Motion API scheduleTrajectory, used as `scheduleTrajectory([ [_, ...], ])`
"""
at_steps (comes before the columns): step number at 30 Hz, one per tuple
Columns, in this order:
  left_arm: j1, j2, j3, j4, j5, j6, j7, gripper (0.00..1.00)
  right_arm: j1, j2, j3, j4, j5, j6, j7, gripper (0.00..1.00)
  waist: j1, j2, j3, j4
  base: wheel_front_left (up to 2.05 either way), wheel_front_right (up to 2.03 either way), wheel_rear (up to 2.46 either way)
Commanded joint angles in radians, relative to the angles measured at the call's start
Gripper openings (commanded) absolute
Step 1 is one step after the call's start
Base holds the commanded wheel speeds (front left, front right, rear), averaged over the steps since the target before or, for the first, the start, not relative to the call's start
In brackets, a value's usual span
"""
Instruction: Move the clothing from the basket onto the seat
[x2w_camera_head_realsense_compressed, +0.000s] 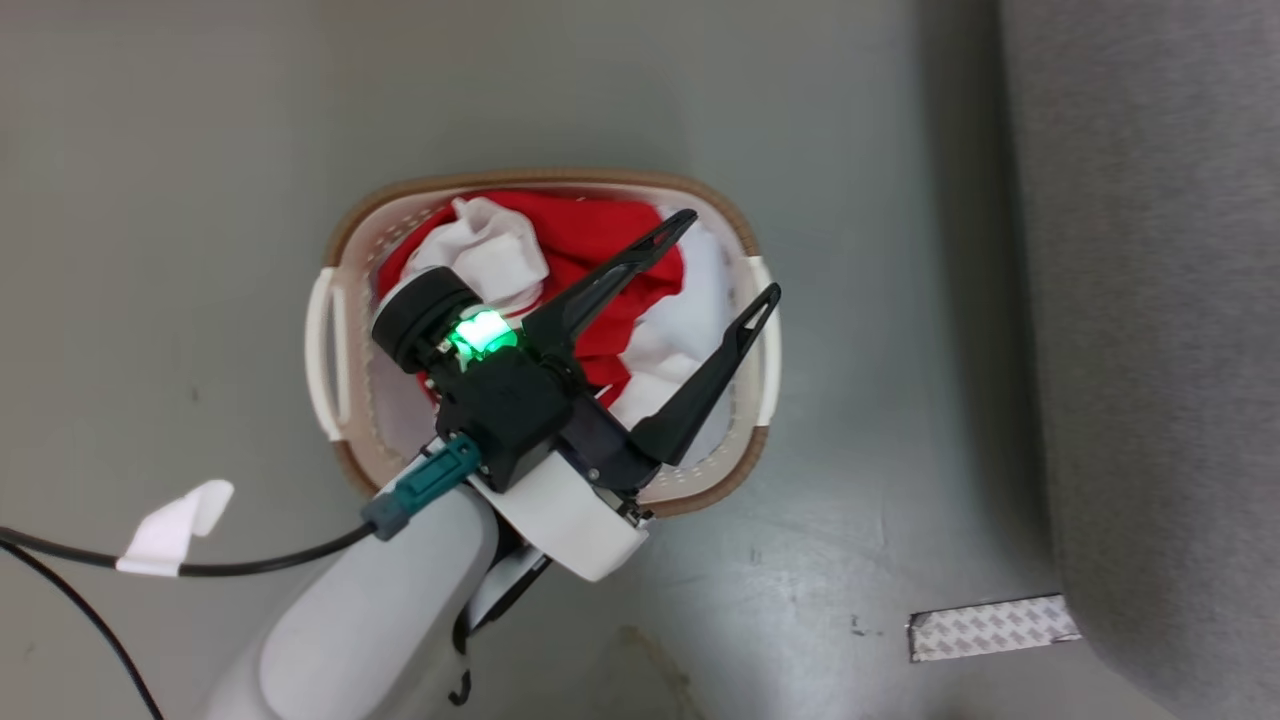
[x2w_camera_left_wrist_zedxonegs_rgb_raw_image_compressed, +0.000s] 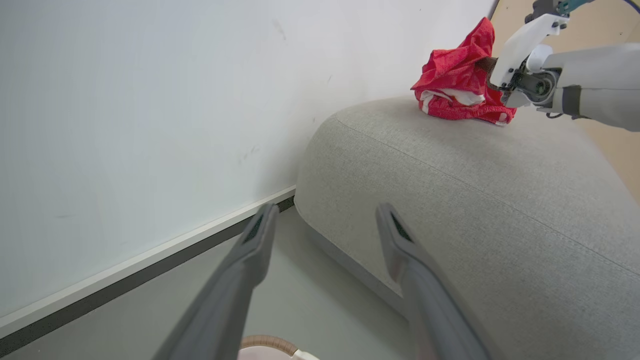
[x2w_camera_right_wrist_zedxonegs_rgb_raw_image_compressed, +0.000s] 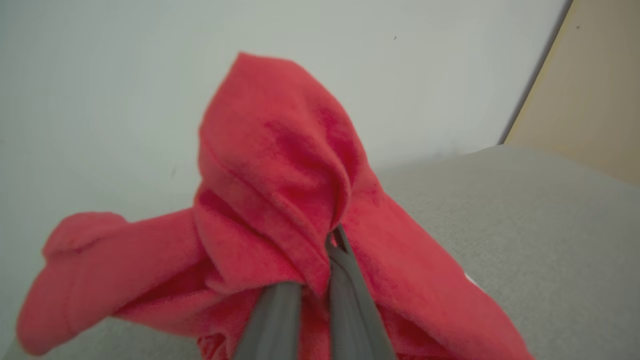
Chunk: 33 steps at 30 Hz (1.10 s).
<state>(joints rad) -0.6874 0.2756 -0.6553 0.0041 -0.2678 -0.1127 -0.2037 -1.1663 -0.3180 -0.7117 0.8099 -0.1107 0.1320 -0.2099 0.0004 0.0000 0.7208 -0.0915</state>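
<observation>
Above the basket (x2w_camera_head_realsense_compressed: 540, 180) my left gripper (x2w_camera_head_realsense_compressed: 728, 254) hangs open, its fingers spread over the pile and holding nothing. Red and white clothing (x2w_camera_head_realsense_compressed: 590, 235) lies crumpled inside the basket. The grey seat (x2w_camera_head_realsense_compressed: 1150, 300) runs down the right side of the head view. In the left wrist view the left gripper (x2w_camera_left_wrist_zedxonegs_rgb_raw_image_compressed: 326, 210) points at the seat (x2w_camera_left_wrist_zedxonegs_rgb_raw_image_compressed: 475, 200), where my right gripper (x2w_camera_left_wrist_zedxonegs_rgb_raw_image_compressed: 492, 70) holds a red garment (x2w_camera_left_wrist_zedxonegs_rgb_raw_image_compressed: 452, 75) with white trim that rests on the cushion. In the right wrist view the right gripper (x2w_camera_right_wrist_zedxonegs_rgb_raw_image_compressed: 336, 240) is shut on that red garment (x2w_camera_right_wrist_zedxonegs_rgb_raw_image_compressed: 280, 165) above the seat (x2w_camera_right_wrist_zedxonegs_rgb_raw_image_compressed: 525, 225).
A black cable with a white tape tag (x2w_camera_head_realsense_compressed: 175, 525) trails across the floor at lower left. A patterned tape patch (x2w_camera_head_realsense_compressed: 990, 628) lies on the floor by the seat's edge. A white wall (x2w_camera_left_wrist_zedxonegs_rgb_raw_image_compressed: 150, 100) stands behind the seat, with a tan panel (x2w_camera_right_wrist_zedxonegs_rgb_raw_image_compressed: 590, 90) beside it.
</observation>
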Motion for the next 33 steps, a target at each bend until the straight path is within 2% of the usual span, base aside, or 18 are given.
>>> scheduleTrajectory([
  [1,-0.002,0.003,0.004,0.009,-0.005,0.005,-0.008,1.0,0.001,0.013,-0.026,0.014,-0.03,-0.002,-0.009,0.0,-0.0004,0.0,0.03,0.034,0.0,0.0,0.0],
  [2,0.001,0.003,0.007,0.016,-0.007,0.006,-0.014,1.0,0.007,0.02,-0.055,0.024,-0.056,-0.002,-0.016,0.0,-0.0004,0.0,0.025,0.035,0.0,0.0,0.0],
  [3,0.005,0.006,0.011,0.026,-0.008,0.008,-0.022,1.0,0.016,0.026,-0.077,0.033,-0.087,-0.002,-0.023,0.28,-0.0004,0.0,0.017,0.033,0.0,0.0,0.0],
  [4,0.009,0.009,0.015,0.038,-0.008,0.008,-0.026,1.0,0.024,0.034,-0.093,0.043,-0.108,-0.002,-0.029,0.49,-0.0004,0.0,0.007,0.031,0.0,0.0,0.0],
  [5,0.014,0.011,0.021,0.048,-0.012,0.013,-0.033,1.0,0.029,0.043,-0.105,0.053,-0.129,-0.002,-0.032,1.0,-0.0004,0.0,-0.006,0.027,0.0,0.0,0.0],
  [9,0.045,0.018,0.042,0.093,-0.033,0.02,-0.047,1.0,0.069,0.06,-0.094,0.096,-0.194,-0.002,-0.045,1.0,-0.0004,0.0,-0.074,0.005,0.0,0.0,0.0],
  [14,0.114,0.023,0.07,0.142,-0.054,0.032,-0.059,1.0,0.145,0.09,-0.033,0.099,-0.215,-0.002,-0.056,1.0,-0.0004,0.0,-0.205,-0.027,0.0,0.0,0.0],
  [21,0.279,0.031,0.177,0.171,-0.102,0.081,-0.06,1.0,0.336,0.187,0.18,-0.122,-0.102,-0.002,-0.055,1.0,-0.0004,0.0,-0.42,-0.065,0.0,0.0,0.0],
  [27,0.459,0.022,0.303,0.161,-0.114,0.127,-0.06,1.0,0.582,0.229,0.371,-0.325,0.044,-0.002,-0.055,1.0,-0.0004,0.0,-0.577,-0.068,0.0,0.0,0.0],
  [33,0.61,0.0,0.409,0.151,-0.103,0.151,-0.061,1.0,0.811,0.254,0.502,-0.452,0.114,-0.002,-0.054,1.0,-0.0004,0.0,-0.681,-0.056,0.0,0.0,0.0],
])
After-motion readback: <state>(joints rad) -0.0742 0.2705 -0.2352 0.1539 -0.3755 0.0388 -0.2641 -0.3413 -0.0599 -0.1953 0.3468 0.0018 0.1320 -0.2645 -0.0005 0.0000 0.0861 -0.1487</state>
